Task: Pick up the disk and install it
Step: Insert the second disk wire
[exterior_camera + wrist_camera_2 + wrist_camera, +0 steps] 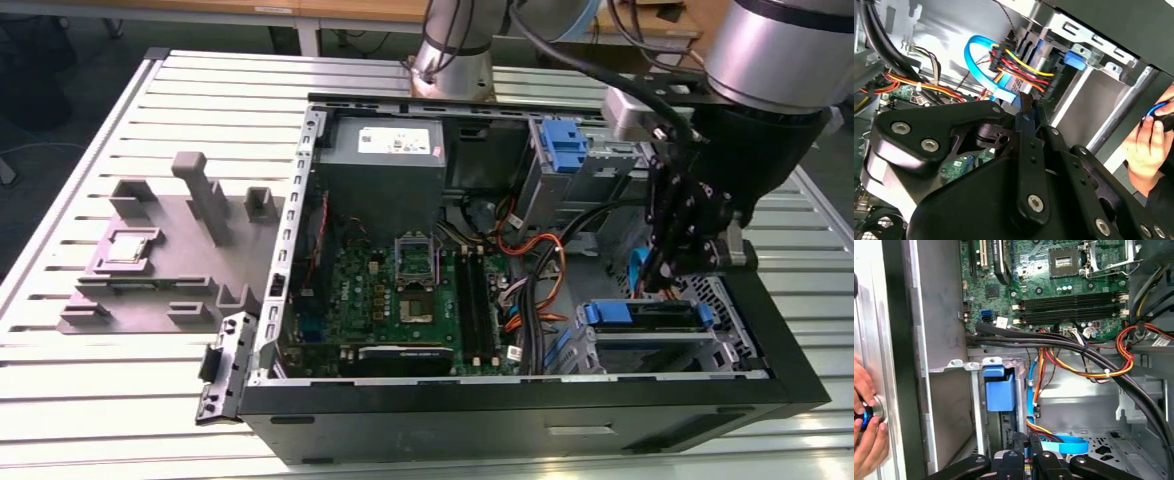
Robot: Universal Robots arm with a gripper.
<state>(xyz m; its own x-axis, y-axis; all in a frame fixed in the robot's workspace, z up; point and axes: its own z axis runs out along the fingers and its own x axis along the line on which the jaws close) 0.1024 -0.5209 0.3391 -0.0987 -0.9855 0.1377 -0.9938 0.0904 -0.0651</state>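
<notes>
The disk [654, 316] lies in the drive cage at the front corner of the open computer case [534, 400], on the exterior view's right. Its blue rail [999, 390] and blue tab [1074, 59] show at the cage mouth. A blue data cable [974, 55] and red-yellow power wires run to its end. My gripper [667, 275] hangs just above the cage. Its two black fingers are nearly closed, tips [1025, 104] [1026, 437] pointing down at the disk's cabled end. Something thin seems to be held between them.
A second blue bracket [567, 145] sits at the case's far side beside the grey power-supply box [387, 150]. The motherboard [400, 290] and black cable bundles [1054, 342] fill the middle. A grey fixture [160, 250] lies outside. A person's hand [866, 415] grips a blue knob beside the case.
</notes>
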